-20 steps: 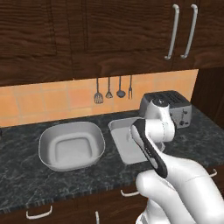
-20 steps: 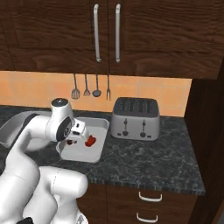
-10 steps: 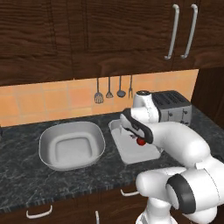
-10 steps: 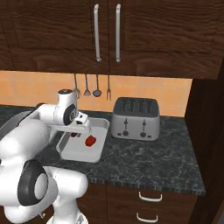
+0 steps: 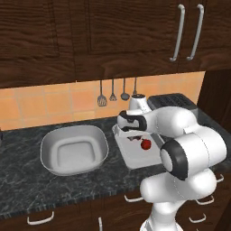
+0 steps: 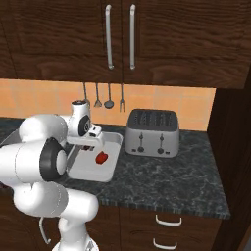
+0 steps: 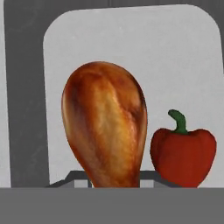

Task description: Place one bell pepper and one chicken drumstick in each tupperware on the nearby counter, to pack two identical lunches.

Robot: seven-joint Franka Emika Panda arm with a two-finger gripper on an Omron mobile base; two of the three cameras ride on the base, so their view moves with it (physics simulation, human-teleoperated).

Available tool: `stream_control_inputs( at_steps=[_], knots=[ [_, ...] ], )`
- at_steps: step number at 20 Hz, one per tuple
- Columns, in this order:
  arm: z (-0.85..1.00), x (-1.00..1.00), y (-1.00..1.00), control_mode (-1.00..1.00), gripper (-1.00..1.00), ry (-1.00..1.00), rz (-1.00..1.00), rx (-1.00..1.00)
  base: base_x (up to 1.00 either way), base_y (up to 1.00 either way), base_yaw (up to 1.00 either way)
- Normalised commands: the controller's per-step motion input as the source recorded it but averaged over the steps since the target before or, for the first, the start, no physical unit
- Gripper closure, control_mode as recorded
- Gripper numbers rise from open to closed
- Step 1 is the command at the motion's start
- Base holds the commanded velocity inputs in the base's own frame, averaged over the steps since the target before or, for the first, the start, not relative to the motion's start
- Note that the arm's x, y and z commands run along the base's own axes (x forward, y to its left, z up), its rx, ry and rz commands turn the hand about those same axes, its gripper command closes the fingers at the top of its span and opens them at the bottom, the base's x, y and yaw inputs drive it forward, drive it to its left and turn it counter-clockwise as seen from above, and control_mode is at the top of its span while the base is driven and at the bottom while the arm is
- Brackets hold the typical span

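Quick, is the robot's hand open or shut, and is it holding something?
Gripper: shut on the chicken drumstick, held over the rectangular tupperware.

Silver four-slot toaster (image 6: 151, 133) with dark slots on top, standing upright toward the back wall; two small dark knobs and levers on its front face. Seen also from the left base view as a dark-topped box (image 5: 172, 101) partly hidden.

Four dark metal kitchen utensils (image 6: 103, 99) hang in a row on the orange tiled backsplash (image 6: 44, 99), among them a slotted spatula and a ladle.

Dark brown wooden upper cabinets (image 6: 171, 39) above, with two long vertical silver handles (image 6: 120, 35) side by side.

Dark brown drawers (image 6: 166, 228) below, with curved silver pulls.
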Motion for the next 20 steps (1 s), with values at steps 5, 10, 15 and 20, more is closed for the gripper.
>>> stream_control_inputs(
  at_steps=[5,10,15,20],
  knots=[
    [-0.78,0.00,0.02,-1.00,1.00,0.07,0.00,0.00,0.00,0.00,0.00],
    [-0.39,-0.02,0.02,-1.00,1.00,0.07,0.00,0.00,0.00,0.00,0.00],
    [-0.04,0.00,0.09,-1.00,-1.00,0.05,-0.01,0.00,0.00,0.00,0.00],
    [0.01,-0.02,0.01,-1.00,-1.00,0.02,-0.01,0.00,0.00,0.00,0.00]
  ],
)
